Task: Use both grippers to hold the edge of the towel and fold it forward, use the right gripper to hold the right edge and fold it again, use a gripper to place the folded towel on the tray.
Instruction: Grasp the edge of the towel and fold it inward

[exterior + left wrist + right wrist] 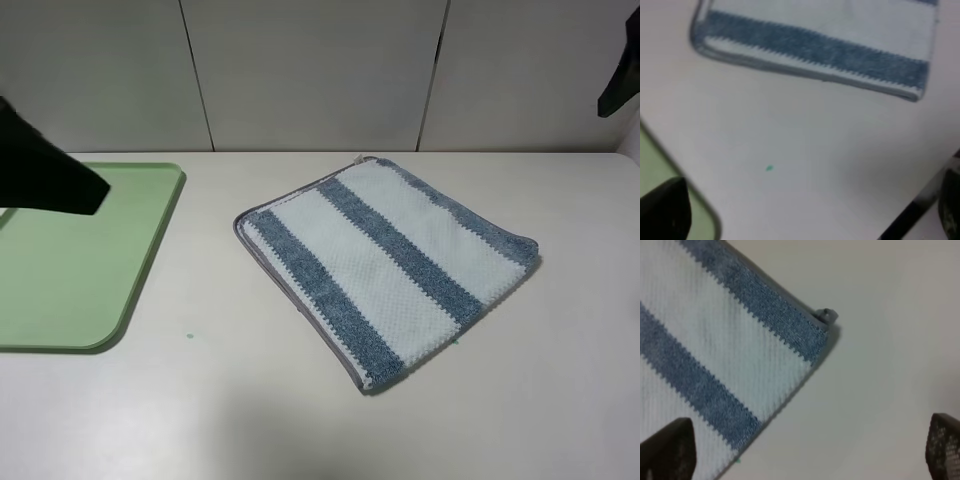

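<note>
Nothing is looking folded yet: the towel (385, 265) is lying flat on the table (200, 420) beside the tray (60, 280), the left gripper (805, 207) and right gripper (805, 447) are hovering wide open and empty, leaving both folds and the placing.

The left arm (42, 172) showed as a dark, blurred bulk at the left border of the high view, and only a black scrap of the right arm (620, 78) showed at that view's upper right corner. The left end effector (805, 209) stood with its jaws spread wide. The right end effector (805, 447) was spread just as wide, its dark fingertips (667, 452) well apart.
</note>
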You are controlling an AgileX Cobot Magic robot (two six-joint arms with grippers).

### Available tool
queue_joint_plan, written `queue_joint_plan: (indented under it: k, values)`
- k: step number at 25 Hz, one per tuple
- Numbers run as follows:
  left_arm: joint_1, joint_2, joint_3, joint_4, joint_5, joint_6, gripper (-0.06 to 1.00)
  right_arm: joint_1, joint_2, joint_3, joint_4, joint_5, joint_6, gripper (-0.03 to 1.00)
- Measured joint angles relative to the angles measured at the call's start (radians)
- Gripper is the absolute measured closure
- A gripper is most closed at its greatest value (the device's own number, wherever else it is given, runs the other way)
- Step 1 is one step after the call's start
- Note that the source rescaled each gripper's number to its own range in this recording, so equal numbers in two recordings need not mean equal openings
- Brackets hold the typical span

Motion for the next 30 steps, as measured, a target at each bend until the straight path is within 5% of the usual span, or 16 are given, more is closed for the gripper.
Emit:
queue_joint_plan:
  k: [11, 20, 30]
  values:
    - [-0.374, 0.31, -0.019, -0.003, -0.175, -0.106, -0.05, 0.0, 0.227, -0.019, 0.025, -0.068, 0.048, -0.03]
    - [-0.504, 0.509, -0.019, -0.004, -0.306, -0.137, -0.05, 0.0, 0.36, -0.022, 0.042, -0.093, 0.109, -0.03]
    - [-0.517, 0.651, -0.019, -0.006, -0.415, -0.13, -0.05, 0.011, 0.436, -0.021, 0.097, -0.116, 0.163, -0.03]
